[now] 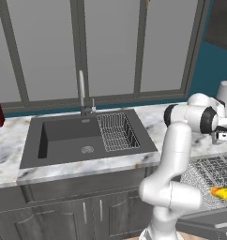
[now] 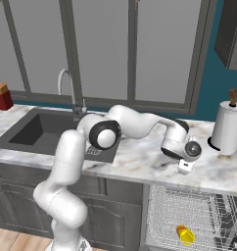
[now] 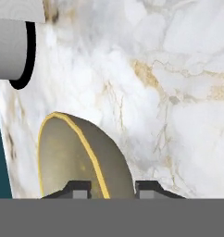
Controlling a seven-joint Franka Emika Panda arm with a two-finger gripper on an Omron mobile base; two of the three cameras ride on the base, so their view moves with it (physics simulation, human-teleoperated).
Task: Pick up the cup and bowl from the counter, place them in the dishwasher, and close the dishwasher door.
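An olive-brown bowl [image 3: 72, 157] with a yellow rim sits on the marbled counter [image 3: 178, 92], close under the hand. My gripper [image 3: 112, 189] has one fingertip inside the bowl and the other against its outer wall, and it is not yet shut on the bowl's wall. From the base cameras, the gripper [image 2: 185, 165] hangs low over the counter [image 2: 140, 157] right of the sink, above the dishwasher [image 2: 189, 211]. The yellow cup [image 2: 185, 234] lies on its side in the silvery wire rack [image 1: 214, 173]. The grey dishwasher door [image 1: 209, 225] is folded down and open.
A paper towel roll [image 2: 227, 128] stands on the counter just right of the hand and also appears at top left as the paper towel roll [image 3: 12, 41]. The dark sink [image 1: 68, 136] with its wire basket [image 1: 116, 132] and faucet [image 1: 81, 93] lies to the left. A red knife block [image 2: 0, 95] sits far left.
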